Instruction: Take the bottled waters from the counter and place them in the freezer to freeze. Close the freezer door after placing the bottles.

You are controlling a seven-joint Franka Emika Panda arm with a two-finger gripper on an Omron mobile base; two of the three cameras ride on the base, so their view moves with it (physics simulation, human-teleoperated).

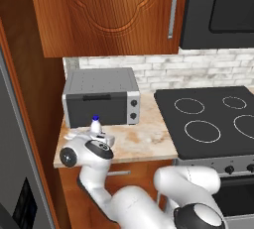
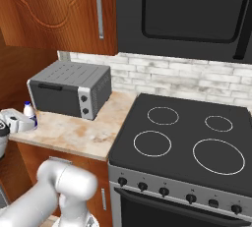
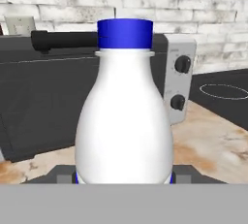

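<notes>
The white bottle (image 3: 124,116) with the blue cap (image 3: 125,34) stands upright near the left front edge of the counter (image 1: 144,139), in front of the grey toaster oven (image 1: 101,96), whose dark door and two knobs rise directly behind it in the hand view. The hand (image 1: 99,136) is level with the bottle's lower body; its two dark fingertips (image 3: 60,173) sit on either side of the base, with the bottle filling the space between them. The jaws appear closed against the bottle's sides, though actual contact is hidden at the bottom edge of the hand view, so the grasp is likely rather than confirmed. In the right base view the bottle (image 2: 29,111) shows at the far left of the counter beside the white wrist. The step in hand is the pickup of the first bottle; nothing has yet gone into the freezer. The next move calls for a straight lift clear of the counter, keeping the bottle upright and away from the toaster oven front, then a swing left toward the grey freezer panel (image 1: 12,173) at the left edge of the left base view. To the right, the black stovetop (image 2: 187,137) lies well apart from the work area, below the brick backsplash (image 2: 187,78).
</notes>
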